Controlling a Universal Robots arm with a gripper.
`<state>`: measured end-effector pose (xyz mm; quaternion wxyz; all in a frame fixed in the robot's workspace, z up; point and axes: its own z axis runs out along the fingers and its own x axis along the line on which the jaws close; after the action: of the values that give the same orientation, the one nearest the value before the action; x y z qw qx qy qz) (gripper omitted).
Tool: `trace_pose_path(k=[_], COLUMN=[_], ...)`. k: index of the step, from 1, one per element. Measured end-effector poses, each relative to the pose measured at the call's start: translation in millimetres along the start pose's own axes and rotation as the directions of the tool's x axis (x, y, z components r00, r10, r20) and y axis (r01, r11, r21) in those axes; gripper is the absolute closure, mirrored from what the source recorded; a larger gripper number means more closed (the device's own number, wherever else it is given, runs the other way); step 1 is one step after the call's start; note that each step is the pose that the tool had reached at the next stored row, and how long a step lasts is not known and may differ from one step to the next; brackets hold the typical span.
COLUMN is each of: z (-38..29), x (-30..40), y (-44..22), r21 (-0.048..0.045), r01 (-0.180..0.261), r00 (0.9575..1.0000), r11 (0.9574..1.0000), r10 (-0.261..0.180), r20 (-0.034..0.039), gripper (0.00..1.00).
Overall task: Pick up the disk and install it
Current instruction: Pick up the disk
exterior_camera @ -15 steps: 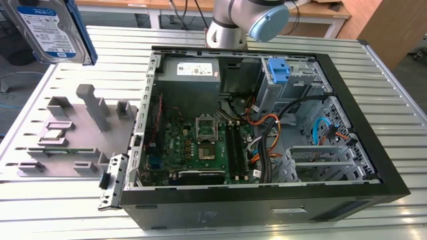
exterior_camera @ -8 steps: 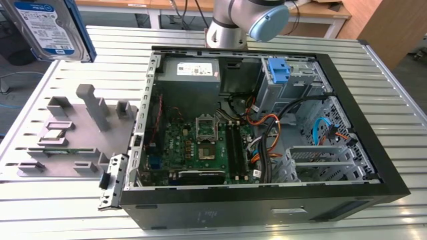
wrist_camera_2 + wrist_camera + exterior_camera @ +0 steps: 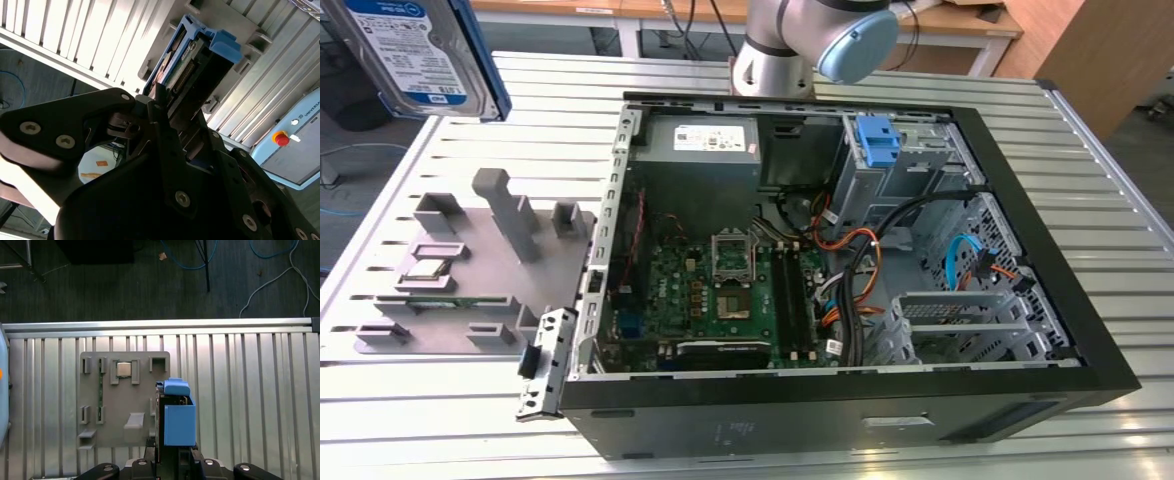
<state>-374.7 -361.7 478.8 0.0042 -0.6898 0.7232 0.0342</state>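
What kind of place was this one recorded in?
Likely a robotics lab or workshop bench: a slatted metal table carries an open PC case and a grey parts fixture, with wooden benches behind. The gripper holds the disk above the table.

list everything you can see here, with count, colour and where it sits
disk: one, silver with blue-and-white label and blue rails, held in the air at the exterior view's left
computer case: one, black, open, lying on the table
motherboard: one, green, inside the case
power supply: one, grey, far corner of the case
bracket: one, light blue, in the case, to the exterior view's right of the power supply
fixture plate: one, grey, on the table beside the case
table: one, silver, slatted
arm: one, grey with light-blue cap, behind the case
gripper: one, black, jaws shut on the disk
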Motion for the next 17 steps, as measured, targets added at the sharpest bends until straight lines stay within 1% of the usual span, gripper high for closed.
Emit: trace_pose_path(k=[4, 8, 17], z=[-0.1, -0.2, -0.6], x=[0.0, -0.1, -0.6], y=[-0.3, -2.5, -12.9], r21=[-0.0002, -0.0001, -0.0001], r01=[0.000, 0.000, 0.000], r00=[1.0000, 1.0000, 1.0000], r11=[1.0000, 1.0000, 1.0000], r10=[0.000, 0.000, 0.000], r20=[-0.0001, -0.0001, 0.0000], gripper=[0.65, 0.65, 0.65])
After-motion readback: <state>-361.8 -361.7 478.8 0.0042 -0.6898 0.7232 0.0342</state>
